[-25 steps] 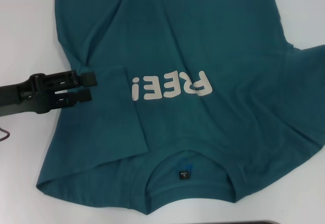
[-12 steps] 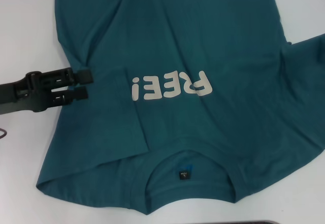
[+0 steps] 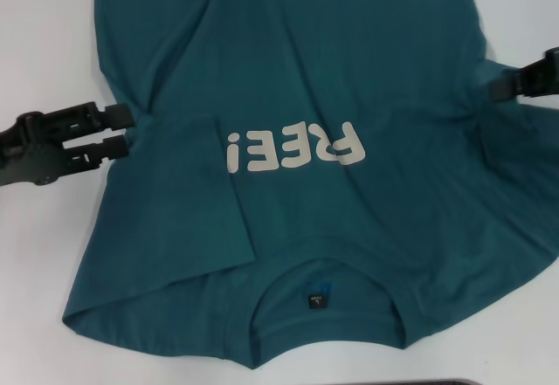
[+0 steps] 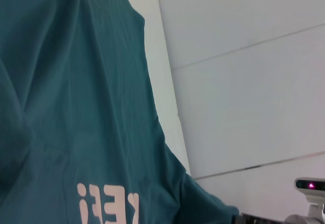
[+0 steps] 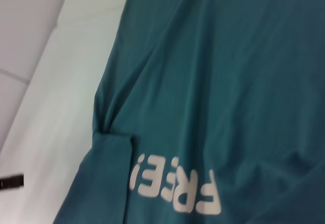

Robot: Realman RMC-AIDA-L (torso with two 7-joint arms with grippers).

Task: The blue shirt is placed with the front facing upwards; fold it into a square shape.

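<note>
Head view: blue shirt (image 3: 306,140) lying front-up across desk, left sleeve folded in. I am backing left gripper (image 3: 122,132) off left edge, jaws parted, empty; right gripper (image 3: 498,86) entering at right sleeve, fingers unclear.

Teal-blue shirt (image 3: 349,62), beige letters (image 3: 293,147)

One blue shirt (image 3: 349,62) lies on one white desk (image 3: 44,44). It bears one row of pale block letters (image 3: 293,149), five characters showing, and one small black label (image 3: 316,300) inside its one round collar (image 3: 327,337). Two grippers are in view: the left gripper (image 3: 129,130) and the right gripper (image 3: 489,84).
</note>
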